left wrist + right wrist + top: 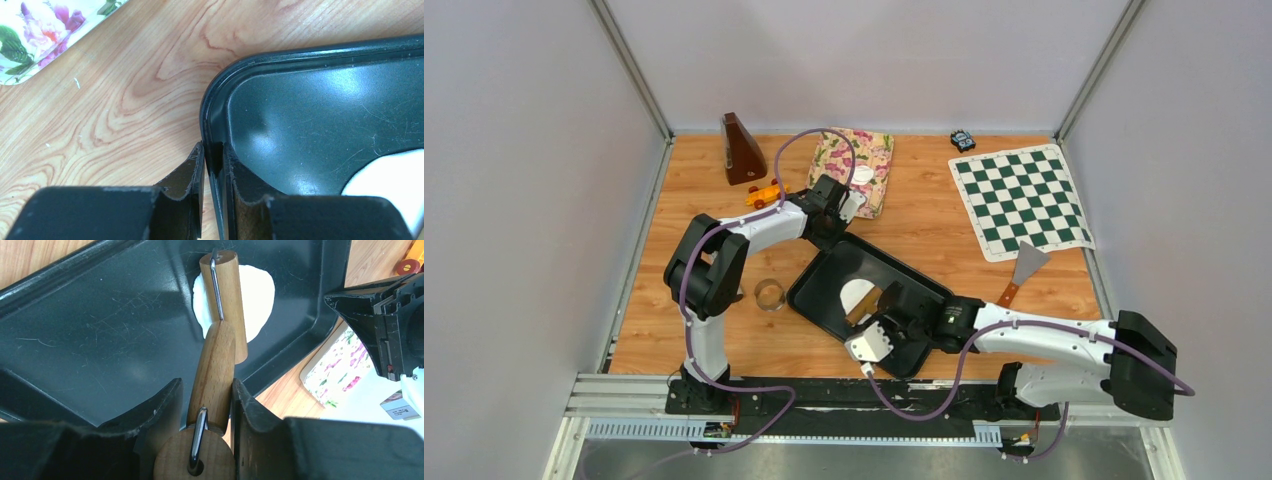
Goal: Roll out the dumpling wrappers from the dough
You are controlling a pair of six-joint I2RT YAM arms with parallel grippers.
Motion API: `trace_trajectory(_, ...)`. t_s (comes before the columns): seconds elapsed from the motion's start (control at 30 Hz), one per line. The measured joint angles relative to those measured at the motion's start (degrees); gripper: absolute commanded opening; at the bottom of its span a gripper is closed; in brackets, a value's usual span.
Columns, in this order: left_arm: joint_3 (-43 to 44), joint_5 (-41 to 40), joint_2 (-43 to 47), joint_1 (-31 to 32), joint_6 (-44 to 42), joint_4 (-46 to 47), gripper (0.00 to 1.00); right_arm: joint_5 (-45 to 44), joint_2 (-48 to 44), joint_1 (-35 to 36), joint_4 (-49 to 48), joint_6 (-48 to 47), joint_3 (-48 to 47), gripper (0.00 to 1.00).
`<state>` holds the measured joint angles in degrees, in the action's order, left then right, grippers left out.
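Rail [624, 396] nearest; wood table [924, 215], tray [826, 268], dough [855, 296]; grey walls [864, 60].

Looking down the right pincer [206, 390]: closed tight on the wooden handle of a roller [216, 365], one finger on either side. Ahead, barrel resting across a flat white patch of dough [260, 295] inside a scratched black tray [100, 330]. Beyond the tray rim, bare wooden surface [30, 255]. At lower right, a floral mat [340, 365].
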<state>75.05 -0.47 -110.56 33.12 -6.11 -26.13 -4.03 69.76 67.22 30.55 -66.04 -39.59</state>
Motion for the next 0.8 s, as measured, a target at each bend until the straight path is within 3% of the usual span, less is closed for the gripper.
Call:
trace_trajectory(0.3, 0.0, 0.0, 0.0, 0.0, 0.0, 0.0, 0.0, 0.6, -0.5, 0.1, 2.9, 0.7, -1.1, 0.0)
trace_trajectory(0.8, 0.0, 0.0, 0.0, 0.0, -0.2, 0.0, 0.0, 4.0, -0.1, -1.8, 19.5, 3.2, -9.0, 0.0)
